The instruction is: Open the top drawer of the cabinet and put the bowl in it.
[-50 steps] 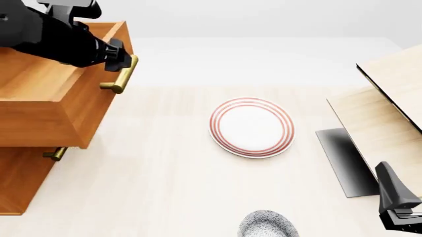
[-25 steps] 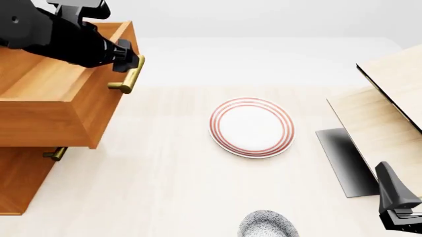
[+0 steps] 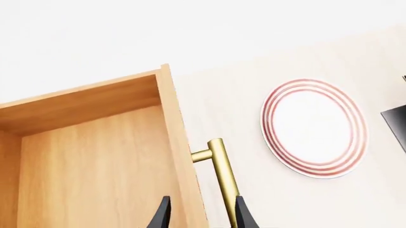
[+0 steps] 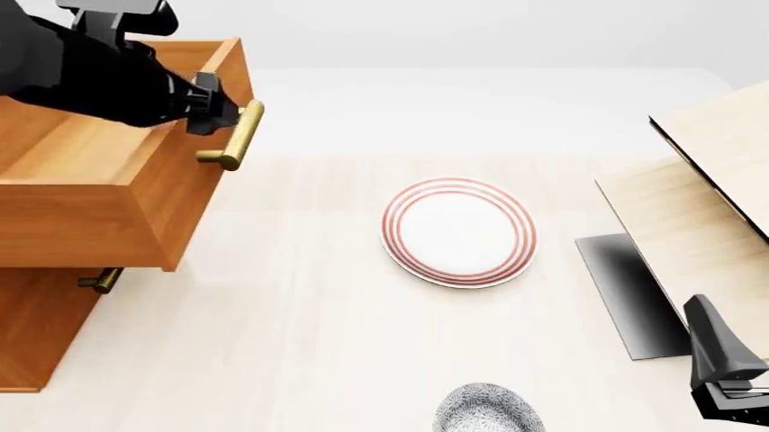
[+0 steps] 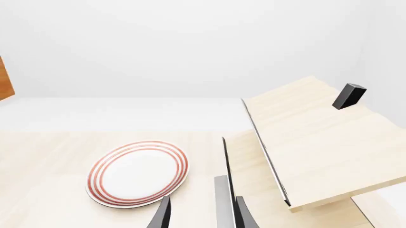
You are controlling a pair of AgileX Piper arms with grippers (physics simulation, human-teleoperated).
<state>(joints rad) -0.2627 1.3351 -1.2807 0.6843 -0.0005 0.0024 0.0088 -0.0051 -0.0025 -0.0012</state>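
Observation:
The top drawer (image 4: 96, 180) of the orange-brown cabinet (image 4: 36, 333) stands pulled out, its inside bare (image 3: 95, 161). Its brass handle (image 4: 234, 135) juts toward the table. My left gripper (image 4: 207, 103) hovers at the drawer's front edge, just behind the handle. In the left wrist view the gripper (image 3: 201, 214) is open, its fingers straddling the drawer front and the handle (image 3: 222, 175). The speckled bowl (image 4: 487, 412) sits at the near table edge, partly cut off. My right gripper (image 4: 707, 324) is open and empty at the near right, right of the bowl; the right wrist view (image 5: 201, 213) does not show the bowl.
A white plate with red rings (image 4: 458, 231) lies mid-table; it also shows in both wrist views (image 3: 314, 128) (image 5: 138, 172). A pale wood structure (image 4: 709, 207) with a dark grey panel (image 4: 625, 292) stands at the right. A lower drawer's handle (image 4: 100, 281) pokes out under the open drawer.
The top drawer slid a little further out, then stopped. My left gripper is still at the handle. The right arm and bowl have not moved.

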